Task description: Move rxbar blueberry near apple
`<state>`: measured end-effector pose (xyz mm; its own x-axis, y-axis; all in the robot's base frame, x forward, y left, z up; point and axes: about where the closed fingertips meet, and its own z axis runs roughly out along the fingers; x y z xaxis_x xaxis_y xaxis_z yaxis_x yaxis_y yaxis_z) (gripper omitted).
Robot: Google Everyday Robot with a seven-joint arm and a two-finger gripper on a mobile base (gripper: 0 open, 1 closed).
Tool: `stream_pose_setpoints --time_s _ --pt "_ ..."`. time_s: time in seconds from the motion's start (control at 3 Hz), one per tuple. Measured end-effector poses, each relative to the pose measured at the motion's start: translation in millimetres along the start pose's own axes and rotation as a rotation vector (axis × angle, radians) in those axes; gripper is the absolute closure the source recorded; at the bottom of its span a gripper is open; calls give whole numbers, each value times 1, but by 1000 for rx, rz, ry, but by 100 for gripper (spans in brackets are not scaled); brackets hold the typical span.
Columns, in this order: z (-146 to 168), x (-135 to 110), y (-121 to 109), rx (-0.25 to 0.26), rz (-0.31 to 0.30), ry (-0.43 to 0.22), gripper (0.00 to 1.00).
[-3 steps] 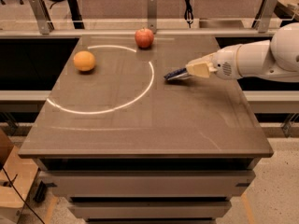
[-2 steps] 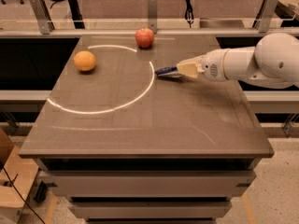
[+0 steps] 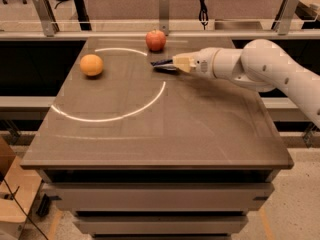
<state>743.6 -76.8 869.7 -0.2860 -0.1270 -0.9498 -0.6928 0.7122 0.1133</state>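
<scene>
Round orange fruit point(image 3: 92, 64) sits far-left on flat grey-brown tabletop point(image 3: 150, 144), within thin white painted arc point(image 3: 125, 115); tan cardboard box point(image 3: 11, 199) below-left.

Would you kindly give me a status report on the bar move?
Claw over table rear, shut on rxbar blueberry. Apple close beyond it, not touching. Orange far aside; nothing between.

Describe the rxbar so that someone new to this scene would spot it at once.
On the brown table, look toward the far edge, where the gripper reaches in from the right, just short of the apple. The rxbar is the flat dark strip held at its tip. Unlike the round apple and orange, it is thin and dark.
</scene>
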Motion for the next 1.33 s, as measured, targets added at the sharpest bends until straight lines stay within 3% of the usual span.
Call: stream_pose_setpoints --time_s 0.33,0.67,1.33 --pt "36 -10 -12 13 6 -21 100" --pt "61 -20 -28 28 -7 -22 82" --pt "72 -31 -48 57 -29 -14 36"
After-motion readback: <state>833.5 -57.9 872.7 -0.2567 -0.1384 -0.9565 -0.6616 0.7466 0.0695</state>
